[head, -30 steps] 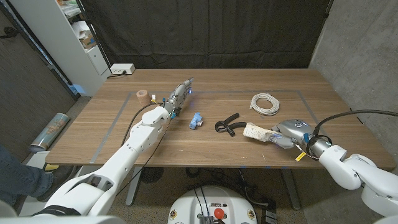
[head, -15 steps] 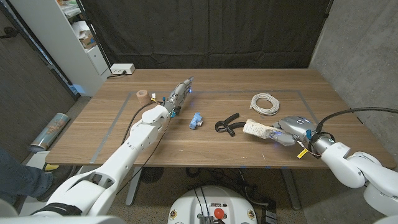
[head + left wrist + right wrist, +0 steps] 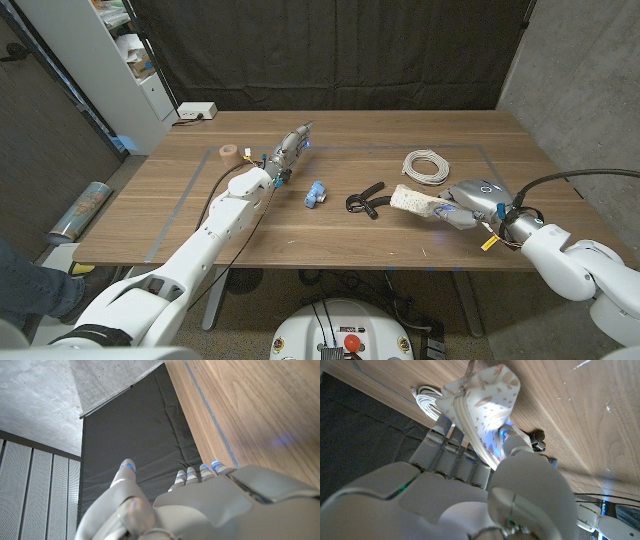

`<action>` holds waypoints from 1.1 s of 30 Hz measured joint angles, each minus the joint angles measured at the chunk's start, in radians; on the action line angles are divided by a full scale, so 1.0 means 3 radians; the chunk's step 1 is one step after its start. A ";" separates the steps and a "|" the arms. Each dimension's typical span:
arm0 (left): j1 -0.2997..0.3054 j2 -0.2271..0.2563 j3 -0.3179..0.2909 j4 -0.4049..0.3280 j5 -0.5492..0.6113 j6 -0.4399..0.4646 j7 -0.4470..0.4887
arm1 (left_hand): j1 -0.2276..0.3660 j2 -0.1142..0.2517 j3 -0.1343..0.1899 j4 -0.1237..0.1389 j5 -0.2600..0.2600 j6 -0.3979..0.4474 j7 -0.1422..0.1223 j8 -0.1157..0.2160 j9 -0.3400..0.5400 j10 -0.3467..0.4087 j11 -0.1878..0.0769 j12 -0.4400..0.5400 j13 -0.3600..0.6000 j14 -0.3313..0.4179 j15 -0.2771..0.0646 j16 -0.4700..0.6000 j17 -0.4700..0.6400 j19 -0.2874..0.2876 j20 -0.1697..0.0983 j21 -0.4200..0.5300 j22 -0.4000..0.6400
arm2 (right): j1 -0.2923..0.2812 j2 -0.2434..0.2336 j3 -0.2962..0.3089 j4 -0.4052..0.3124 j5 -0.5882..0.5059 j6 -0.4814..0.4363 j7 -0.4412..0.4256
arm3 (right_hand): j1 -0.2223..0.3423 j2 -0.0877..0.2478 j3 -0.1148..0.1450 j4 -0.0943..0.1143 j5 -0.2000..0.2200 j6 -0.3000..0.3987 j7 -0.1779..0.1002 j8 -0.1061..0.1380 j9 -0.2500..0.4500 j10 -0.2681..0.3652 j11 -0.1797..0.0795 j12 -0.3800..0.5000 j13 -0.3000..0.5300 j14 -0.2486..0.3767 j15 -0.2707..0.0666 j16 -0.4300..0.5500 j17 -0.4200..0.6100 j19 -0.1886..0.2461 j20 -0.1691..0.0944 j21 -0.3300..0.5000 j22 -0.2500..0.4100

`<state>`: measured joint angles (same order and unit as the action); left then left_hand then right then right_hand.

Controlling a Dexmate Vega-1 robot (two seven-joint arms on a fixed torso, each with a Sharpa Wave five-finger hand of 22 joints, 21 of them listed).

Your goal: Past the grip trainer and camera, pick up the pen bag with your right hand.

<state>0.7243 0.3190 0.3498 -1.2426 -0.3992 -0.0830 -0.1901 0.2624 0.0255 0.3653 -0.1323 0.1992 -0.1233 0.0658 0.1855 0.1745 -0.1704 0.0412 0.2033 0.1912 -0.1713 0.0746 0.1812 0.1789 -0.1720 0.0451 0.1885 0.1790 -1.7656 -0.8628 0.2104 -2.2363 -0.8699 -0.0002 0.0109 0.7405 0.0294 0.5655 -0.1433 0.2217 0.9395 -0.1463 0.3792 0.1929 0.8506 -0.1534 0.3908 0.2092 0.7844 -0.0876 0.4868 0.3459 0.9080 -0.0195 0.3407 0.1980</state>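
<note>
1. The pen bag point(image 3: 413, 204), cream with a small pattern, is gripped at one end by the right hand point(image 3: 471, 205) at the right side of the desk point(image 3: 330, 235); whether it is clear of the wood cannot be told.
2. In the right wrist view the pen bag point(image 3: 487, 402) is seen pinched between thumb and fingers point(image 3: 451, 447).
3. The black grip trainer point(image 3: 365, 198) lies just left of the bag, and the blue camera point(image 3: 315, 192) further left.
4. A coiled white cable point(image 3: 426, 166) lies beyond the bag.
5. The left hand point(image 3: 285, 153) is stretched out just left of the middle of the desk, fingers apart, holding nothing.
</note>
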 measured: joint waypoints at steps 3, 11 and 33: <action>0.0011 0.0006 -0.0001 -0.0018 -0.0001 0.0002 0.0000 | 0.0000 0.0000 0.0000 0.0000 0.0000 0.0000 0.0000 0.0000 0.0000 0.0000 0.0000 0.0000 0.0000 0.0000 0.0000 0.0000 0.0000 0.0000 0.0000 0.0000 0.0000 | -0.0007 0.0043 0.0032 -0.0037 -0.0040 0.0033 0.0021 | 0.0009 0.0009 0.0000 0.0000 -0.0017 0.0007 0.0007 -0.0001 -0.0001 0.0018 -0.0018 0.0000 0.0000 0.0000 0.0000 0.0000 0.0000 -0.0024 0.0000 0.0012 0.0000; 0.0041 0.0020 -0.0011 -0.0057 -0.0013 -0.0001 -0.0002 | 0.0000 0.0000 0.0000 0.0000 0.0000 0.0000 0.0000 0.0000 0.0000 0.0000 0.0000 0.0000 0.0000 0.0000 0.0000 0.0000 0.0000 0.0000 0.0000 0.0000 0.0000 | -0.0013 0.0165 0.0114 -0.0134 -0.0154 0.0130 0.0080 | 0.0018 0.0018 0.0000 0.0000 -0.0021 0.0018 0.0019 -0.0013 0.0000 0.0018 -0.0018 -0.0025 0.0000 0.0000 0.0000 -0.0023 0.0016 -0.0024 0.0000 0.0012 0.0000; 0.0049 0.0033 -0.0045 -0.0044 -0.0065 -0.0116 -0.0051 | 0.0018 0.0018 0.0000 0.0000 0.0000 0.0000 0.0000 0.0000 0.0000 0.0000 0.0000 0.0000 0.0000 0.0000 0.0000 0.0000 0.0000 0.0000 0.0000 0.0000 0.0000 | 0.0080 0.0445 0.0243 -0.0347 -0.0477 0.0305 0.0293 | 0.0017 0.0017 -0.0023 -0.0005 -0.0049 0.0025 0.0011 -0.0029 0.0002 0.0018 -0.0018 -0.0045 0.0000 0.0000 0.0000 -0.0049 0.0031 -0.0036 -0.0012 0.0012 -0.0001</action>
<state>0.7390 0.3288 0.3363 -1.2557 -0.4187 -0.1179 -0.2055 0.2677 0.0308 0.3653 -0.1323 0.1992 -0.1233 0.0658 0.1855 0.1745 -0.1704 0.0412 0.2033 0.1912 -0.1713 0.0746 0.1812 0.1789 -0.1720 0.0451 0.1886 0.1788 -1.7415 -0.7294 0.2834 -2.3405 -1.0130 0.0915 0.0988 0.7456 0.0344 0.5587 -0.1447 0.2068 0.9469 -0.1428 0.3704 0.1934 0.8559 -0.1586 0.3772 0.2093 0.7844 -0.0876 0.4721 0.3552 0.8973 -0.0232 0.3444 0.1978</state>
